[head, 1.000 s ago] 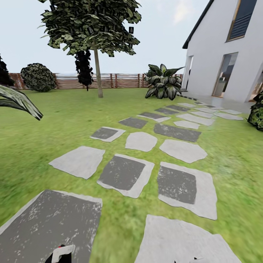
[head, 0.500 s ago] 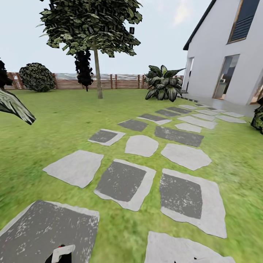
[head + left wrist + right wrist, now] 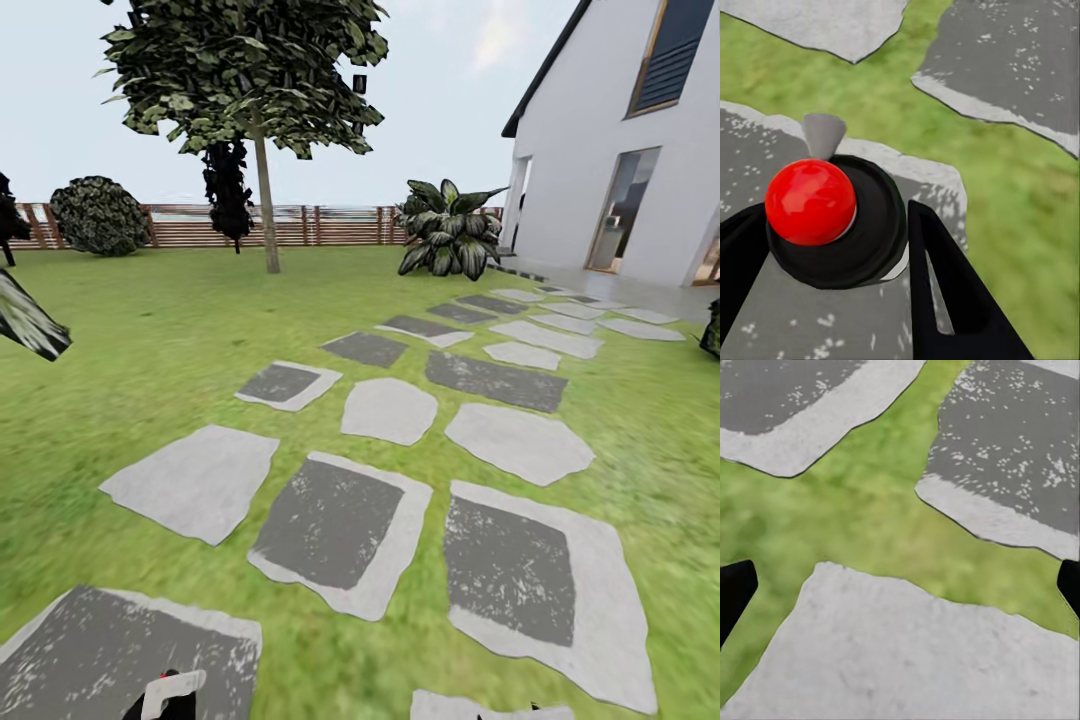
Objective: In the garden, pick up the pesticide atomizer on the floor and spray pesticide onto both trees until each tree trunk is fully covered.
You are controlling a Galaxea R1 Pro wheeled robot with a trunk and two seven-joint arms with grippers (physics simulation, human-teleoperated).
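The left gripper [image 3: 832, 255] has its jaws clenched around the pesticide atomizer [image 3: 832, 221], seen from above as a round black body topped by a glossy red ball with a small grey nozzle poking out ahead of it; the black fingers [image 3: 945, 277] flank the body on both sides, held above a grey stepping slab [image 3: 1020, 60] and the grass. The bottle looks rigid and smooth, probably light but slick, so a hold low on the round body, as here, seems the safest place, leaving the red top and nozzle free. The right gripper [image 3: 900, 585] has its jaws released and spread wide, with nothing between them, above grass [image 3: 870, 510] and paving. Far ahead of both jaws, across the lawn, stands one tree [image 3: 240, 70] with a bare slim tree trunk [image 3: 267, 215] before the wooden fence [image 3: 330, 225]; the house [image 3: 620, 150] lies off toward the right gripper's side.
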